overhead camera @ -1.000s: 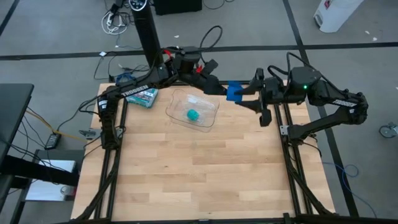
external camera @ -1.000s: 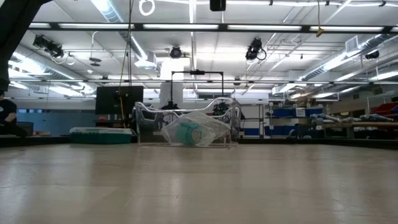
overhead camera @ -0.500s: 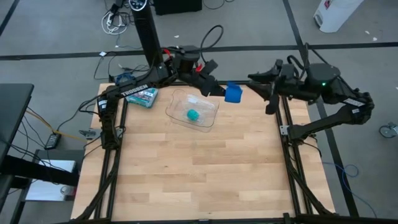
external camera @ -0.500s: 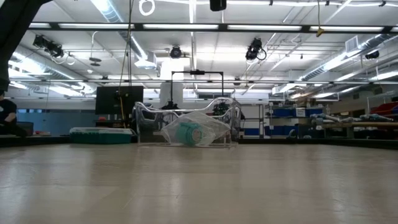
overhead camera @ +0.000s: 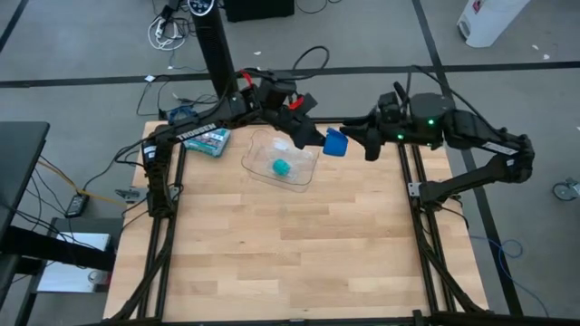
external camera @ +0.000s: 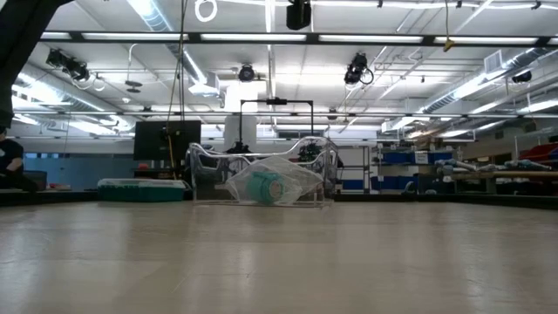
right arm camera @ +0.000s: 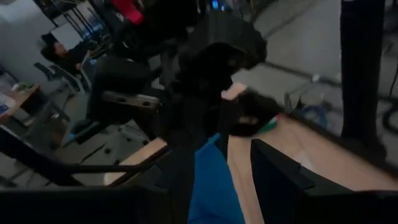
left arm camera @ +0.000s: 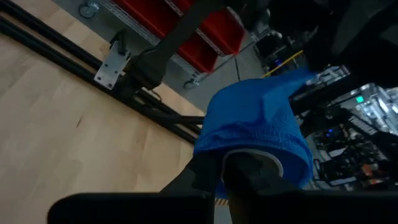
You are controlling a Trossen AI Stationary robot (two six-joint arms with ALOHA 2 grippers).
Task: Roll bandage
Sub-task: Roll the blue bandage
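Low view hides both claws' fingers and the bright blue fabric bandage roll (overhead camera: 335, 143). Left claw (overhead camera: 319, 139) clenched on it, aloft near worktop (overhead camera: 299, 244) far edge. Right claw (overhead camera: 355, 136) released, fingers flanking roll; half a second ago it stood farther right.

White lettering "TROSSEN" runs along the left arm (overhead camera: 195, 136)

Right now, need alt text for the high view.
Overhead: the left gripper holds a small bright blue fabric bandage roll above the wooden table's far edge, the right gripper open beside it. A clear plastic tray holds a teal roll.
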